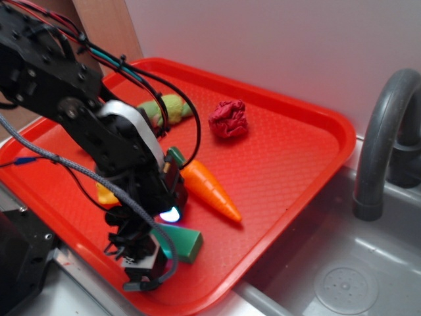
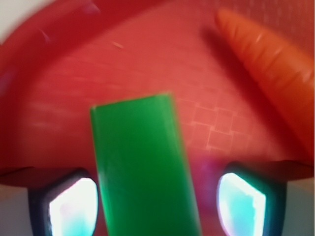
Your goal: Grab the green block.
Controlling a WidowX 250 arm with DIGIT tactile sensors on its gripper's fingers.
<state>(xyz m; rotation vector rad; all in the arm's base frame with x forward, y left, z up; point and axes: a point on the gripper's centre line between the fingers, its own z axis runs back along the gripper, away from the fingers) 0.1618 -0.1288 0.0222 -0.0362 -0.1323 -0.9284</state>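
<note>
gripper (image 2: 157, 204) straddles green block (image 2: 142, 172) (jaws apart); carrot (image 2: 273, 64) beside

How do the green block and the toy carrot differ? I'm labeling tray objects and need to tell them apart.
The green block is flat and rectangular with sharp edges; the carrot is round and tapers to a point. The block is plain green, the carrot orange with faint grooves. The block sits between the open gripper fingers; the carrot lies off to one side. Both rest on the red tray.

On my red tray (image 1: 289, 105): one green block (image 1: 187, 242), one toy carrot (image 1: 210, 189), one crumpled red cloth (image 1: 229, 119), one plush turtle (image 1: 172, 106). Beside it: one sink (image 1: 342, 276), one faucet (image 1: 381, 131).
</note>
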